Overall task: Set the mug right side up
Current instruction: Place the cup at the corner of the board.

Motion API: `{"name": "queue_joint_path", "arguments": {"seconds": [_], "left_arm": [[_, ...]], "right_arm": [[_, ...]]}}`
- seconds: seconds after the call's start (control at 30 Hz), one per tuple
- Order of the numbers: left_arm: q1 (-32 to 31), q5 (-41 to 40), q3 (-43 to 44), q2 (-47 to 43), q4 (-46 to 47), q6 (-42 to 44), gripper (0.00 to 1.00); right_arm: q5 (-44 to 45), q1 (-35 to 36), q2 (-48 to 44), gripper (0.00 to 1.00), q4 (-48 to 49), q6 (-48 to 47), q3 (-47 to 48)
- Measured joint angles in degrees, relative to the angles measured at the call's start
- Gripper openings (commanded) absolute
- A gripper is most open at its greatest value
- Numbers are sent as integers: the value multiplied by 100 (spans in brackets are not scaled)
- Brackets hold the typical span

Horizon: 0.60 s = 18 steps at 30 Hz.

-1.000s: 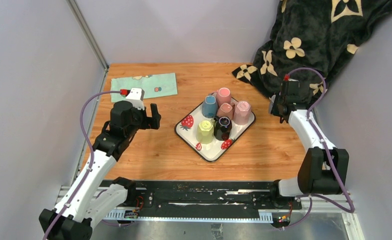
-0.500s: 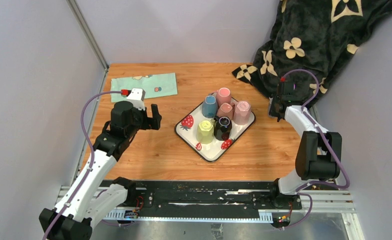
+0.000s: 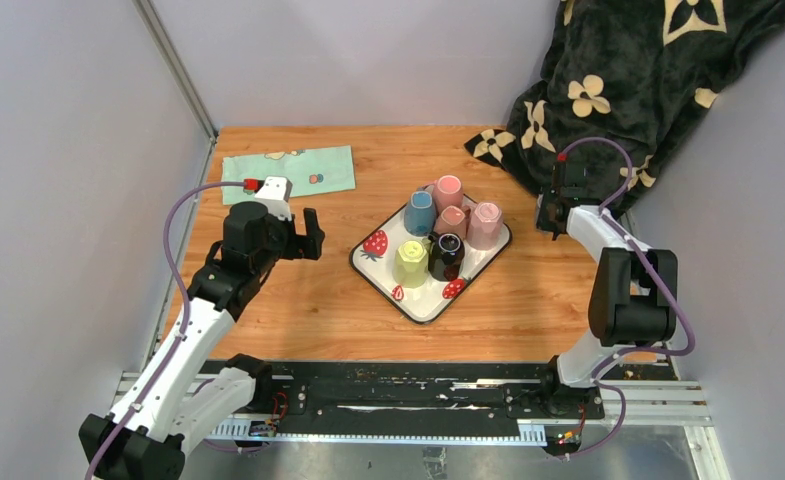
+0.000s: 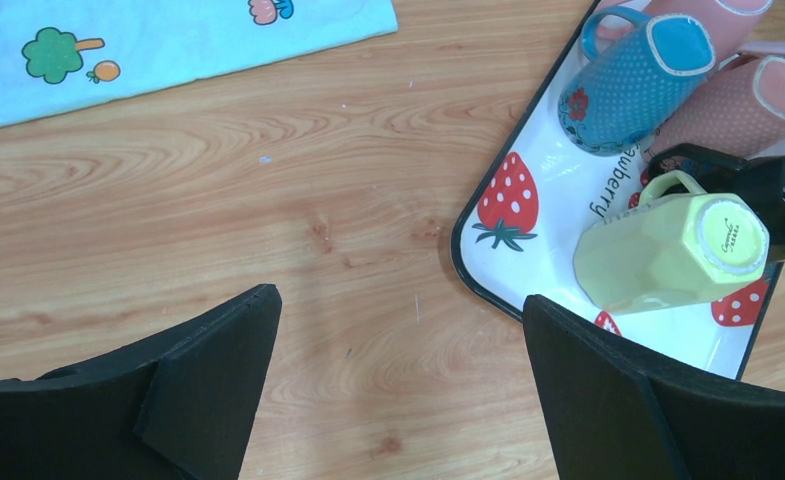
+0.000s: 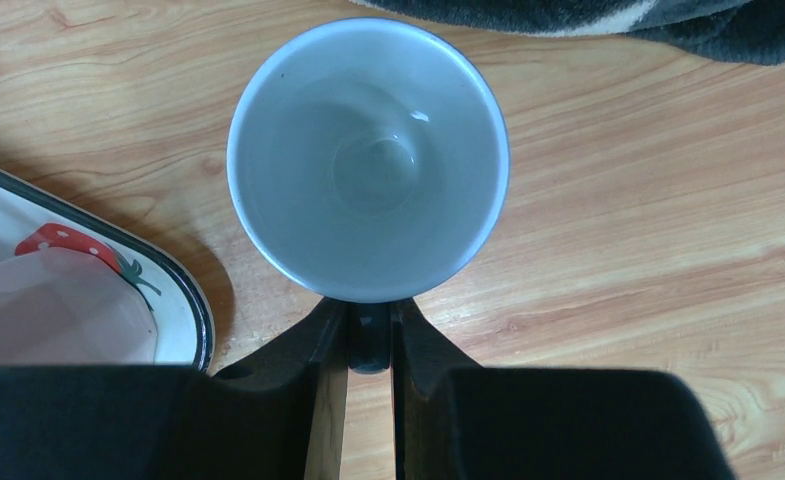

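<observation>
Mug (image 5: 368, 160) — mouth up, right of tray (image 5: 190, 295); right gripper (image 5: 370, 335) clamped on it, release seemingly pending — left gripper (image 4: 400, 305) wide, idle.

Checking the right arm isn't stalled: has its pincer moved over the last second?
Yes, slightly. In the top view the right pincer, shut on the handle of the mug, has edged down, closer to the table.

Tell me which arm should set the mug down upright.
The right arm: its jaws grip the mug by its handle, mouth up beside the tray. The left arm has open, empty jaws left of the tray.
</observation>
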Motion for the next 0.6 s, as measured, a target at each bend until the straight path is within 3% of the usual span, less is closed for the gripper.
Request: {"name": "queue_joint_path", "arguments": {"seconds": [0.6], "left_arm": [[2,79,-4,15,0,0,100]], "right_arm": [[-28,0,155,31,-199,72,133]]}}
